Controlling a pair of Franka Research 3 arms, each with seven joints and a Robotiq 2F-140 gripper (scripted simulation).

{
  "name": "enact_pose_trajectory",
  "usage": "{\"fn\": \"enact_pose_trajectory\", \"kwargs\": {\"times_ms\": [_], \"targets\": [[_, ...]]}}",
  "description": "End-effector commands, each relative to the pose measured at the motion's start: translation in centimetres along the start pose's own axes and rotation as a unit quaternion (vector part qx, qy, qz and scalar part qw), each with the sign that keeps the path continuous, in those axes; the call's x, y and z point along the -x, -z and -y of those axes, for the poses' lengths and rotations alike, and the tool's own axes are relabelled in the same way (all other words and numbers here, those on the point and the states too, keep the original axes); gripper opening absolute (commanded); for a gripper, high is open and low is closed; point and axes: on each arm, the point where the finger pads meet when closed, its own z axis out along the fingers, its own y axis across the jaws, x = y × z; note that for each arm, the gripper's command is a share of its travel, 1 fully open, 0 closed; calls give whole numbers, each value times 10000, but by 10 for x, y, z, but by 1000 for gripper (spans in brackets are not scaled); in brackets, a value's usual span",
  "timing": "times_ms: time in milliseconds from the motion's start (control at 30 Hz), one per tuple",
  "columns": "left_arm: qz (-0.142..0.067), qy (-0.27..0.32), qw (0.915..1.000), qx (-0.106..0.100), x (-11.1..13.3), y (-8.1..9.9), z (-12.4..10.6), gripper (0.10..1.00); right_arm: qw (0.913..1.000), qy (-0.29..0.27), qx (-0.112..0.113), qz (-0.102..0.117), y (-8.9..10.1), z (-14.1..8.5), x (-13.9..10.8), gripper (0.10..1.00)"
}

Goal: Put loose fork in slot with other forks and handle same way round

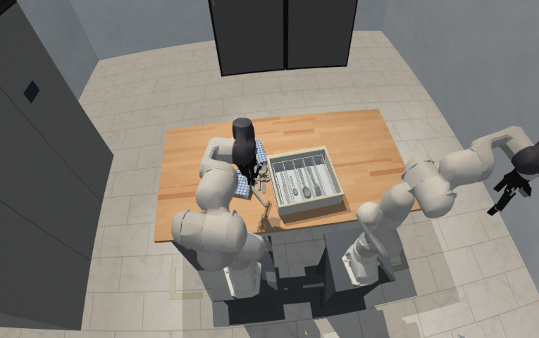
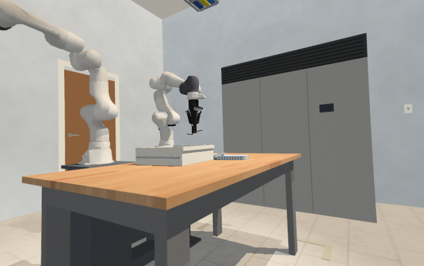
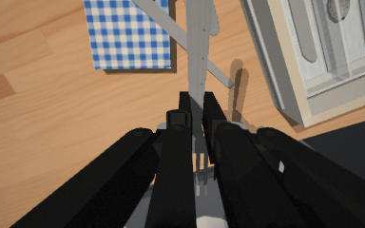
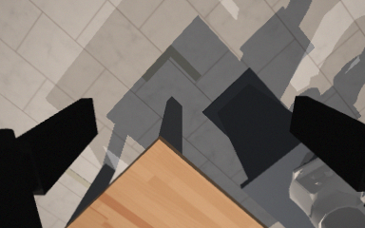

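Note:
My left gripper is shut on the loose fork and holds it roughly level above the table, left of the tray. In the left wrist view its handle points up the picture, its tines down towards the robot side. My right gripper is open and empty, off beyond the table's right side. The cutlery tray has several narrow slots. A wide-headed piece, apparently a fork, lies in a right-hand slot, head towards the robots. Spoons lie left of it.
A blue checked cloth lies left under the left gripper. A long flat piece lies diagonally beside the tray, with smaller cutlery behind it. The tray walls and dividers stand up.

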Motion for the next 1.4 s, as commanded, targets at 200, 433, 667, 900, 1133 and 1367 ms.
{"fn": "enact_pose_trajectory", "kwargs": {"times_ms": [200, 433, 667, 900, 1133, 1367], "targets": [[-6, 32, 10000, -28, -7, 4, -3, 118, 10000, 5, 2, 24, -1, -1, 0, 1000], [-14, 66, 9999, -83, -27, 11, -13, 118, 10000, 5, 2, 24, -1, -1, 0, 1000], [-31, 104, 9998, -158, -62, 21, -37, 118, 10000, 5, 2, 24, -1, -1, 0, 1000], [-60, 120, 9997, -217, -112, 28, -86, 118, 10000, 5, 2, 24, -1, -1, 0, 1000], [-73, 105, 9997, -213, -145, 27, -133, 118, 10000, 5, 2, 24, -1, -1, 0, 1000], [-63, 66, 9999, -146, -179, 18, -203, 118, 10000, 5, 2, 24, -1, -1, 0, 1000]]}}
